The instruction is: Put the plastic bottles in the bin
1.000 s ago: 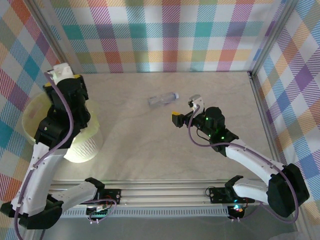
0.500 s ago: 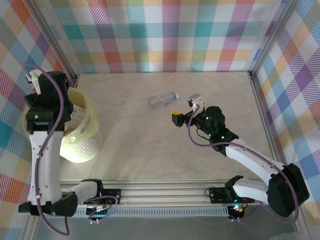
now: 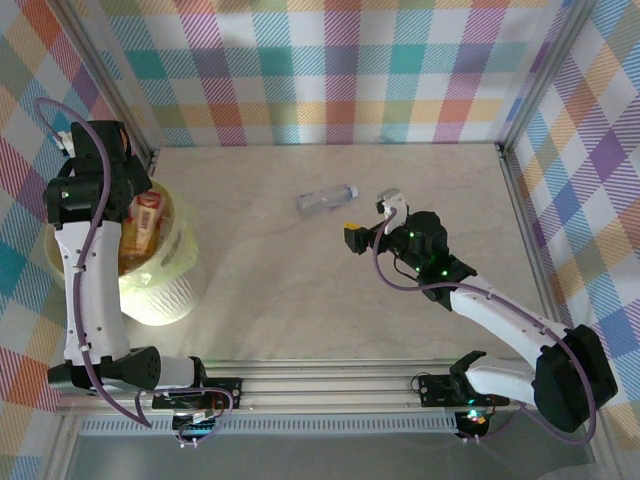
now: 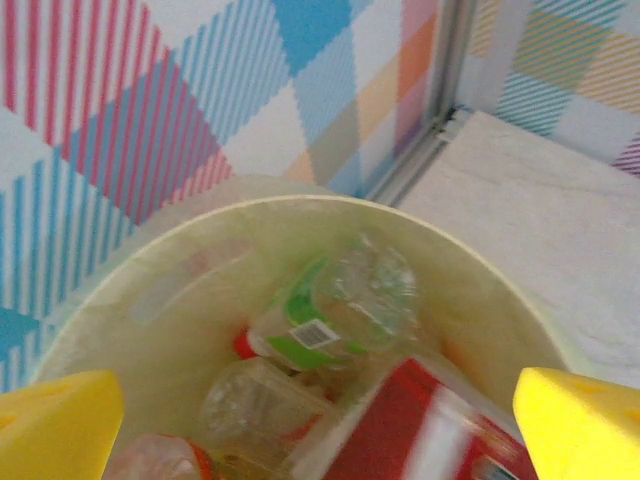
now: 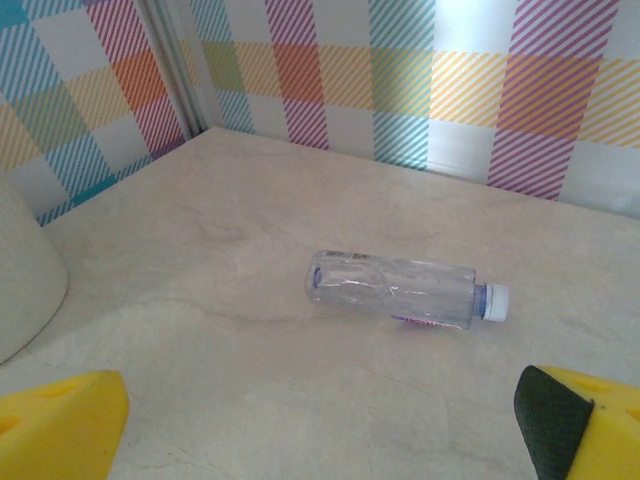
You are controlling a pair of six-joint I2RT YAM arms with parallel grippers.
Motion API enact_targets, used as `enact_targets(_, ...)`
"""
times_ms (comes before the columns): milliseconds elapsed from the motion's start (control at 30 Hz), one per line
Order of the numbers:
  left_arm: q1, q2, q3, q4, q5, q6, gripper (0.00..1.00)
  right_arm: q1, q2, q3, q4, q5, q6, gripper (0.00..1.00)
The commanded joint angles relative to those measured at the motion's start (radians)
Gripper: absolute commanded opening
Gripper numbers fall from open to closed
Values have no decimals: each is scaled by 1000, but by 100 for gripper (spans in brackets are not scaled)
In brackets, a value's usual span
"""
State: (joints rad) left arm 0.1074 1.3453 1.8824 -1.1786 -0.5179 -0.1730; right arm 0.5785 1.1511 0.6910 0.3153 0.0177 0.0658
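Note:
The bin (image 3: pixel 165 290) stands at the table's left edge, and my left gripper (image 4: pixel 320 435) hangs open right above its mouth. Inside the bin (image 4: pixel 480 290) lie several plastic bottles. Among them are a green-labelled one (image 4: pixel 330 320), a clear one (image 4: pixel 255 405) and a blurred red-labelled one (image 4: pixel 450 430), which is free of my yellow fingertips (image 4: pixel 60 425). From above, the red-labelled bottle (image 3: pixel 148 220) shows inside the bin's rim. One clear bottle (image 3: pixel 327 198) lies on its side mid-table. My right gripper (image 3: pixel 368 222) is open just short of it. This bottle (image 5: pixel 395 288) has a white cap (image 5: pixel 495 302) pointing right.
Checked walls enclose the table on three sides, with metal corner posts (image 3: pixel 515 120). The bin's white side (image 5: pixel 25 270) stands at the far left in the right wrist view. Bare tabletop (image 3: pixel 330 300) lies between the bin and the right arm.
My left arm swung down over the bin, and its jaws opened. The red-labelled bottle now lies in the bin. The right arm has not moved.

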Motion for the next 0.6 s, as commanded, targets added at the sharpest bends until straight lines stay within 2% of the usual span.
enact_targets(0, 9, -18, 29, -26, 161, -45, 100, 4, -1, 25, -10, 27, -4, 100)
enact_targets(133, 9, -36, 34, 4, 339, -75, 100, 4, -4, 23, -18, 44, -7, 100)
enact_targets(200, 8, -47, 27, 42, 465, -93, 100, 4, -3, 23, -22, 53, -7, 100)
enact_targets(300, -6, -62, -10, 134, 644, -133, 100, 3, -4, 21, -26, 75, 7, 100)
enact_targets(367, -36, -71, -55, 213, 723, -172, 100, 5, -5, 22, -31, 94, 33, 100)
enact_targets(433, -93, -70, -97, 292, 766, -197, 100, 4, -7, 24, -39, 115, 59, 100)
enact_targets(567, -267, -39, -139, 418, 747, -196, 100, 4, -14, 22, -61, 194, 118, 100)
